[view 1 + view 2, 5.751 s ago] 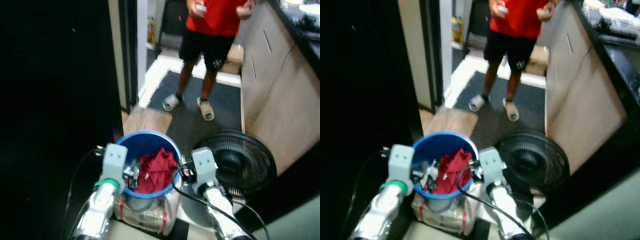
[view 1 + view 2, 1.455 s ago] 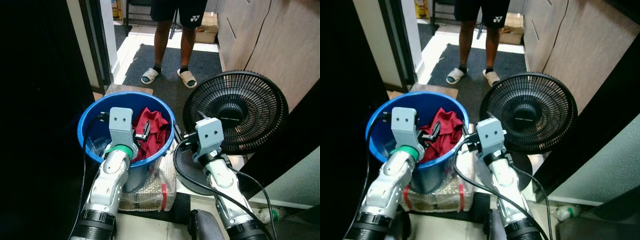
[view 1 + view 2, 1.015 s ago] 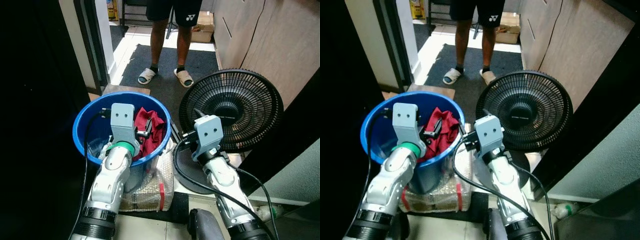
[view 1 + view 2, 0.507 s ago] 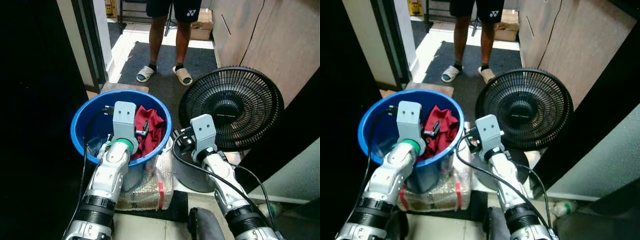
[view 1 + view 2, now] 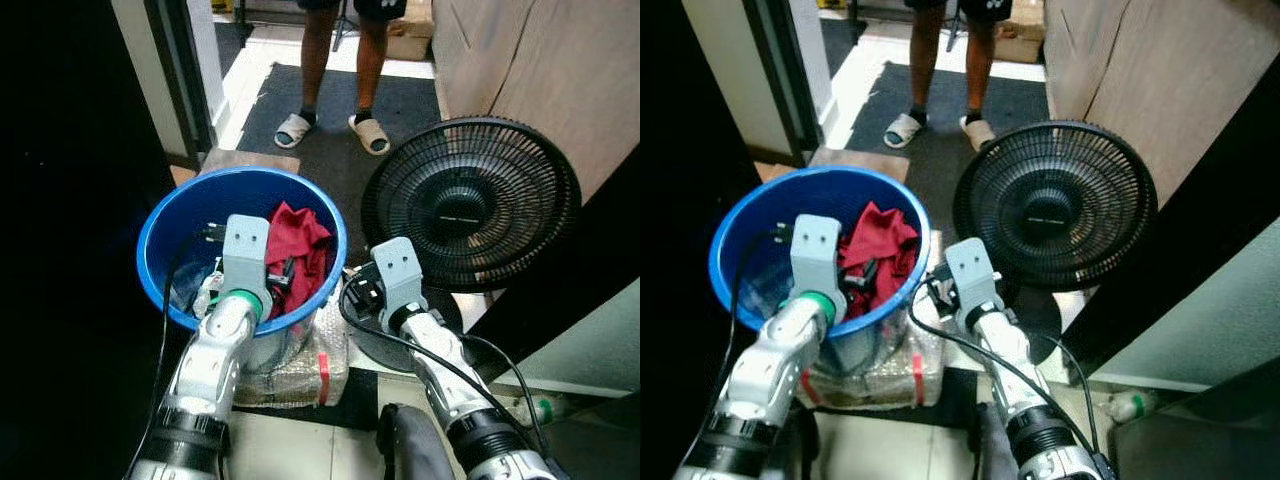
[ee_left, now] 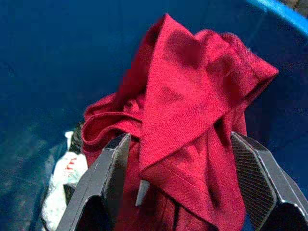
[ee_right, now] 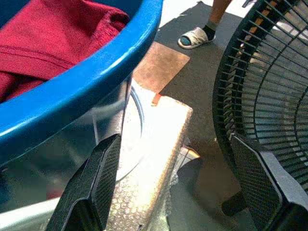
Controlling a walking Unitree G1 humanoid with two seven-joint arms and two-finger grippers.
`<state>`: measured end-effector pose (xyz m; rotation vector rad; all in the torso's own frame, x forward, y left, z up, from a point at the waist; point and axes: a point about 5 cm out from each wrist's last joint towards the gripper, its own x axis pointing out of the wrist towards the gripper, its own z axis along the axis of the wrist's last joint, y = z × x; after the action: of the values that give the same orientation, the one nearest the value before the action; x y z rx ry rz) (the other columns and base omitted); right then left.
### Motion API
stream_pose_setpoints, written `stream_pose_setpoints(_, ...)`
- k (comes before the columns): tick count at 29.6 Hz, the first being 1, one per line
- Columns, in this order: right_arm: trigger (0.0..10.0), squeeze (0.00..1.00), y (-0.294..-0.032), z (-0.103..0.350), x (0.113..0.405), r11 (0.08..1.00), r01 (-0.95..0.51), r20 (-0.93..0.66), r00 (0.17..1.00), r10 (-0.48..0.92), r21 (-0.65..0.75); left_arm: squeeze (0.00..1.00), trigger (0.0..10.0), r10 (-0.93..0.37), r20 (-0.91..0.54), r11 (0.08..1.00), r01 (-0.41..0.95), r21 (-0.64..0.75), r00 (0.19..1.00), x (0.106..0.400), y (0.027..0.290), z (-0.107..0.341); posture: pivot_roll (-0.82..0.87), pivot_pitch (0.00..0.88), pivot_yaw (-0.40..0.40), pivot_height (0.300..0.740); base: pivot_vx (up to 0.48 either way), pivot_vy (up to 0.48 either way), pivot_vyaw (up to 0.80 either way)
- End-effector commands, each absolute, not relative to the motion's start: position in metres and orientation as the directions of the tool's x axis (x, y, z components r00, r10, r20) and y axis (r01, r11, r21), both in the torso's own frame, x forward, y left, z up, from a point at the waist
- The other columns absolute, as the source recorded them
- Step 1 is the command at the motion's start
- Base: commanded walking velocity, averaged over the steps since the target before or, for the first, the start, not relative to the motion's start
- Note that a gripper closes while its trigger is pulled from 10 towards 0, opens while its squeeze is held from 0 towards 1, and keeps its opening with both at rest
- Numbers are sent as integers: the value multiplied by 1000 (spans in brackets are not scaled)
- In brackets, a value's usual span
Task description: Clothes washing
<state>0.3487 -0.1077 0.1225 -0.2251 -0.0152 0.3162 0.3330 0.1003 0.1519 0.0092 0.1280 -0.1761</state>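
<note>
- Dark mat (image 5: 400, 110) covers the floor of the narrow passage before me, with a wooden cabinet (image 5: 540, 80) on the right side and a black door frame on the left.
- I see the red garment (image 6: 187, 125) lying crumpled in the blue bucket (image 5: 160, 295), toward its right part, beside a white plastic packet with red print.
- My left gripper (image 6: 180, 185) is inside the bucket, and its two fingers stand wide apart on both sides of the red cloth; they do not pinch it.
- My right gripper (image 7: 175, 180) is outside the bucket, just beside its rim, between the bucket and the black fan (image 5: 470, 205); its fingers are spread wide and hold nothing.
- I see the bucket resting on a package in bubble wrap (image 5: 295, 370).
- Beyond the bucket a person (image 5: 335, 70) stands on the mat in pale sandals; I see the legs only.
</note>
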Motion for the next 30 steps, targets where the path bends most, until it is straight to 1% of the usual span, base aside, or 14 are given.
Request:
stream_pose_setpoints(1, 10000, 0, -111, 107, 344, 924, -314, -85, 949, 302, -219, 0, 10000, -199, -210, 979, 202, -9, 957, 326, 96, 134, 131, 214, 6, 517, 0, 0, 0)
stream_pose_setpoints(4, 10000, 0, -118, 99, 341, 928, -300, -133, 952, 276, -221, 0, 10000, -214, -294, 977, 209, -47, 932, 321, 90, 117, 119, 218, 17, 517, 0, 0, 0)
stream_pose_setpoints(10, 10000, 0, -120, 95, 339, 928, -298, -150, 951, 270, -224, 0, 10000, -209, -340, 977, 206, -46, 917, 320, 88, 108, 103, 209, 24, 517, 0, 0, 0)
stream_pose_setpoints(12, 10000, 0, -120, 89, 336, 924, -305, -168, 948, 271, -232, 0, 10000, -182, -407, 979, 202, 6, 895, 318, 93, 94, 91, 193, 26, 517, 0, 0, 0)
stream_pose_setpoints(14, 10000, 0, -120, 85, 333, 916, -317, -187, 943, 276, -245, 0, 10000, -152, -441, 979, 196, 56, 884, 317, 99, 85, 90, 188, 26, 517, 0, 0, 0)
stream_pose_setpoints(19, 10000, 0, -118, 78, 330, 880, -386, -247, 913, 323, -275, 0, 10000, -110, -469, 972, 194, 134, 876, 315, 112, 76, 92, 175, 25, 517, 0, 0, 0)
stream_pose_setpoints(23, 10000, 0, -121, 76, 330, 875, -382, -263, 914, 310, -298, 0, 10000, -96, -473, 968, 192, 159, 876, 315, 117, 75, 95, 171, 25, 517, 0, 0, 0)
stream_pose_setpoints(25, 10000, 0, -125, 77, 333, 869, -354, -258, 926, 274, -347, 0, 10000, -69, -454, 970, 166, 176, 888, 315, 129, 80, 96, 168, 25, 517, 0, 0, 0)
stream_pose_setpoints(27, 10000, 0, -125, 77, 333, 869, -354, -258, 926, 274, -347, 0, 10000, -69, -454, 970, 166, 176, 888, 315, 129, 80, 96, 168, 25, 517, 0, 0, 0)
stream_pose_setpoints(30, 10000, 0, -128, 74, 334, 873, -351, -290, 922, 258, -340, 0, 10000, -69, -389, 980, 135, 147, 919, 318, 140, 96, 102, 162, 24, 517, 0, 0, 0)
